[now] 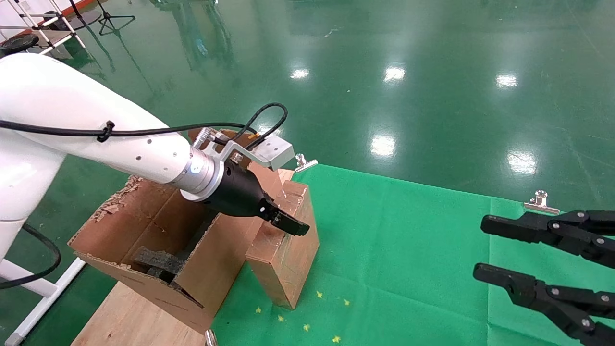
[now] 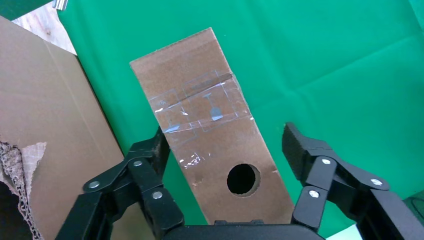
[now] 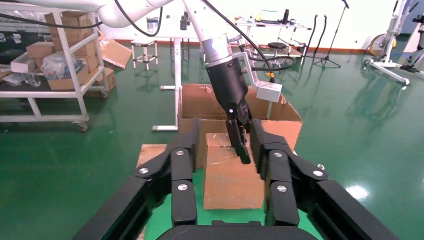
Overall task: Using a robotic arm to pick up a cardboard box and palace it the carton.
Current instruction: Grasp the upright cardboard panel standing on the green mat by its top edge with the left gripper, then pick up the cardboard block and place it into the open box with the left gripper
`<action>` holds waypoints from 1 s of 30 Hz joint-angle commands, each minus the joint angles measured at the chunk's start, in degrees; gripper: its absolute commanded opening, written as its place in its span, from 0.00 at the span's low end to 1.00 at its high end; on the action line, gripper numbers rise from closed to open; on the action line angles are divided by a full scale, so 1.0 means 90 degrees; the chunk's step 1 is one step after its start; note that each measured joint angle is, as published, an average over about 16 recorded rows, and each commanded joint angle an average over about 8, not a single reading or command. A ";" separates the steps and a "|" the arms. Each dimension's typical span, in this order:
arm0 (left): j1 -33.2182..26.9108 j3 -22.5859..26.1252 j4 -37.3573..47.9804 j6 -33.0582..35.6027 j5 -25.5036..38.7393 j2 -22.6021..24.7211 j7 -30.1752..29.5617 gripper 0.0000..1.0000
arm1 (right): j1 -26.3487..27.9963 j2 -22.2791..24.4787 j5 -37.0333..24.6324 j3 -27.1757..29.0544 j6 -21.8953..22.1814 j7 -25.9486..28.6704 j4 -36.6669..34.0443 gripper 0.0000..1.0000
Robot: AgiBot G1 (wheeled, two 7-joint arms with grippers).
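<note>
Green cloth (image 1: 408, 250), unlabelled cardboard box (image 1: 288, 250) between left gripper (image 2: 225, 150) jaws

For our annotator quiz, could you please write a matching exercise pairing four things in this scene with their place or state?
Things:
1. box
2. carton
3. left gripper
4. right gripper

States:
A. holds black foam
B. open, parked over the green cloth
C. taped, with a round hole
D. open, fingers either side of the box

Pairs: 1-C, 2-A, 3-D, 4-B
</note>
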 commanded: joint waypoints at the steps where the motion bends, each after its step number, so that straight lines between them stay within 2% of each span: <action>1: 0.0000 -0.0002 0.0000 0.0003 -0.0004 -0.0001 -0.0001 0.00 | 0.0000 0.0000 0.0000 0.0000 0.0000 0.0000 0.0000 1.00; 16: -0.0138 -0.0084 0.0130 0.0066 -0.0163 -0.0102 0.0210 0.00 | 0.0001 0.0000 0.0000 -0.0001 0.0000 -0.0001 -0.0002 1.00; 25: -0.0935 -0.0736 0.0506 0.0146 -0.1015 -0.0657 0.1176 0.00 | 0.0002 0.0000 0.0002 -0.0004 0.0000 -0.0003 -0.0003 1.00; 30: -0.1622 -0.0979 0.1001 0.0304 -0.1089 -0.0942 0.1844 0.00 | 0.0003 0.0001 0.0003 -0.0006 0.0000 -0.0003 -0.0004 1.00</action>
